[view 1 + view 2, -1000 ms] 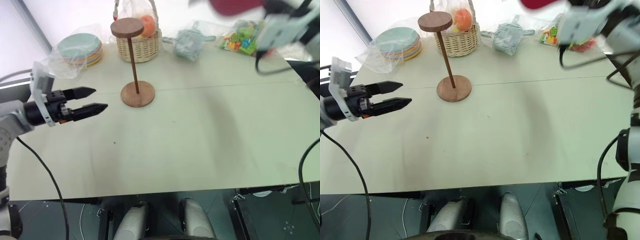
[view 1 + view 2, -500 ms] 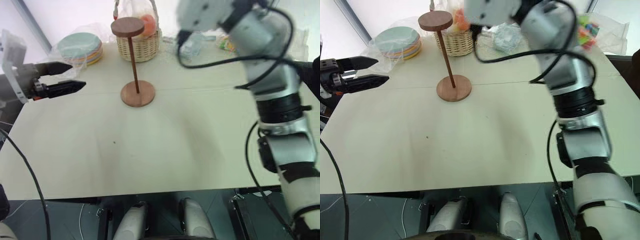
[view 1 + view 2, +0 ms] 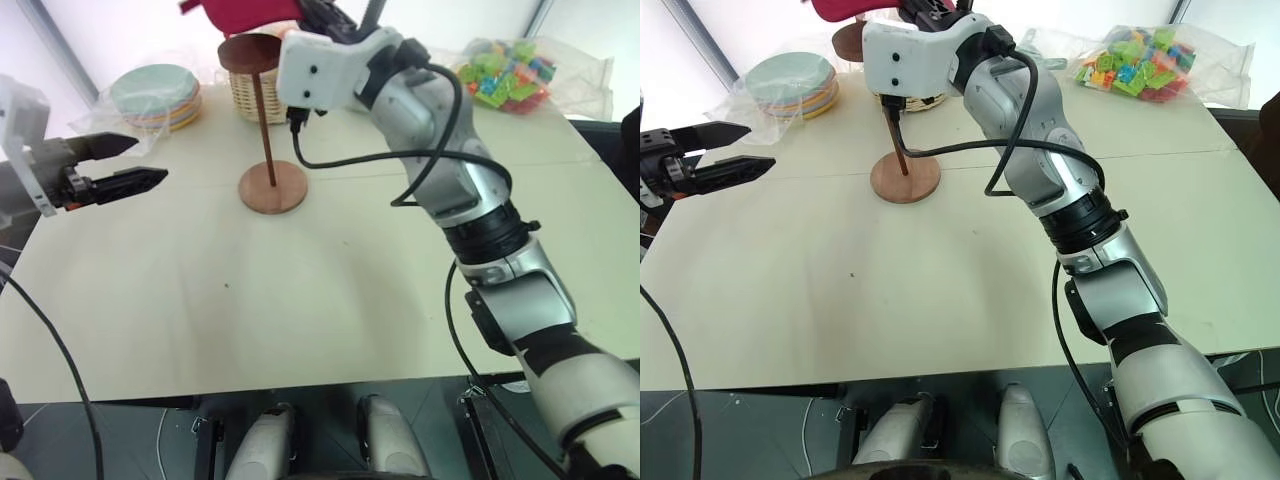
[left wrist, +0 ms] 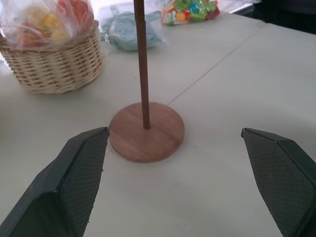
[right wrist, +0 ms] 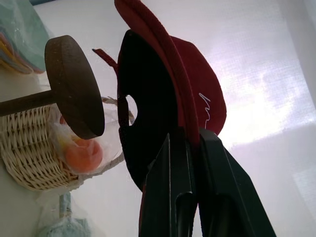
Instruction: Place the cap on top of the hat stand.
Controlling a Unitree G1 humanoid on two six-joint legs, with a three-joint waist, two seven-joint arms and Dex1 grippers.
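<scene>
My right gripper is shut on the brim of the dark red cap, holding it in the air just above and beside the round top disc of the hat stand. In the right wrist view the cap hangs close to the disc and apart from it. The brown wooden stand is upright on the table at the back left, and its base shows in the left wrist view. My left gripper is open and level at the table's left edge, pointing toward the stand with nothing in it.
A wicker basket with bagged fruit stands right behind the stand. Stacked plates in plastic lie at the back left, and a bag of coloured bricks at the back right. A pale blue-grey cloth bundle lies beside the basket.
My right arm has swung left across the table with the cap, from the far right to just above the stand's top. My left gripper has drawn back a little to the left.
</scene>
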